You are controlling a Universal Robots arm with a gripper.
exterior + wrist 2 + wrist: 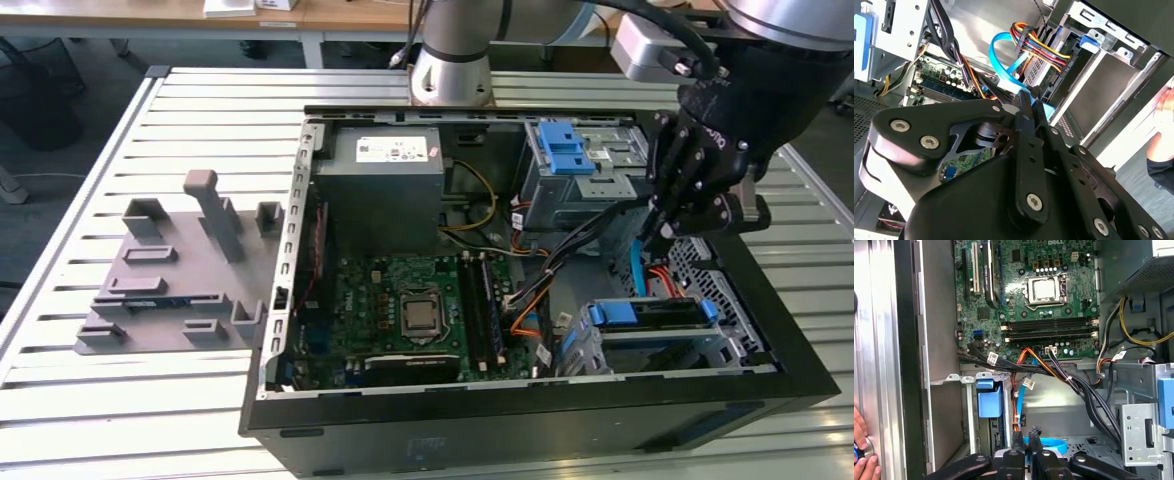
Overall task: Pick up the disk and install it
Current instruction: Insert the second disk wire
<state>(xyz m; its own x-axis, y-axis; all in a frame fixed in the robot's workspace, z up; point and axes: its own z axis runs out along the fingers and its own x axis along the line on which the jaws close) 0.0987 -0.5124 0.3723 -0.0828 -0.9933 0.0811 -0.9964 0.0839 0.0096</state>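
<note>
The open computer case [287,300] lies on the slatted table. The disk [650,316], framed in blue plastic, sits in the drive bay at the case's corner nearest the camera, on the exterior view's right. Its blue bracket [989,397] also shows in the first wrist view. My gripper [661,235] hangs inside the case just beyond that bay, between it and the blue-latched metal cage [574,150]. Its fingers [1016,460] are nearly shut, and the fingertips [1026,100] are closed on a looping blue data cable [1001,60].
Bundled power cables [1074,382] cross the case beside the motherboard [414,310]. A grey power-supply box [387,170] stands at the far end. A grey fixture plate [174,290] lies on the exterior view's left. A person's hand [861,452] rests by the case.
</note>
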